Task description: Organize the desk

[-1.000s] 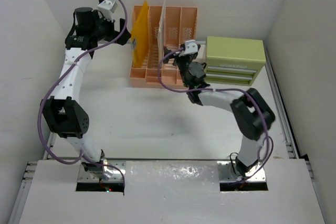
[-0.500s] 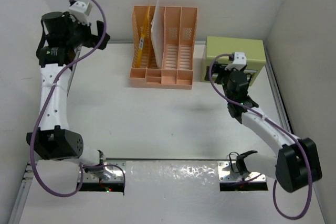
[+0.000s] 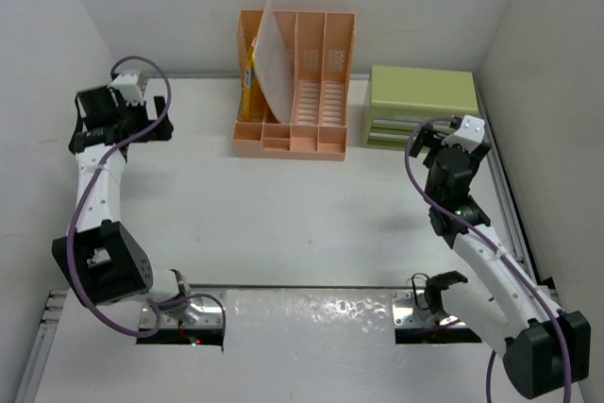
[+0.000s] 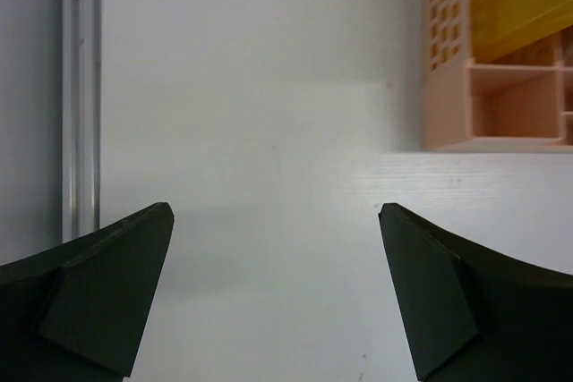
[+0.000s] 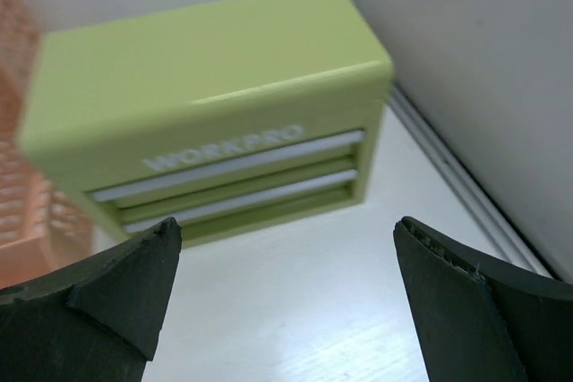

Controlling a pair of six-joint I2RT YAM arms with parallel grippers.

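Note:
The desk is a white tabletop with metal rails along its edges. My left gripper hovers over its far left part, near the left rail. It is open and holds nothing; the left wrist view shows only bare desk between its fingers. My right gripper hangs at the right, just in front of the green drawer box. Its jaws are wide open over bare desk, empty.
A peach slotted file rack stands at the back centre with a white sheet leaning in it beside a yellow folder. The green drawer box sits right of it. White walls close in the sides; a rail runs along the right.
Both arms have drawn back from the file rack: the left swung left and nearer, the right swung right to the front of the green box. The white sheet now leans in the rack.

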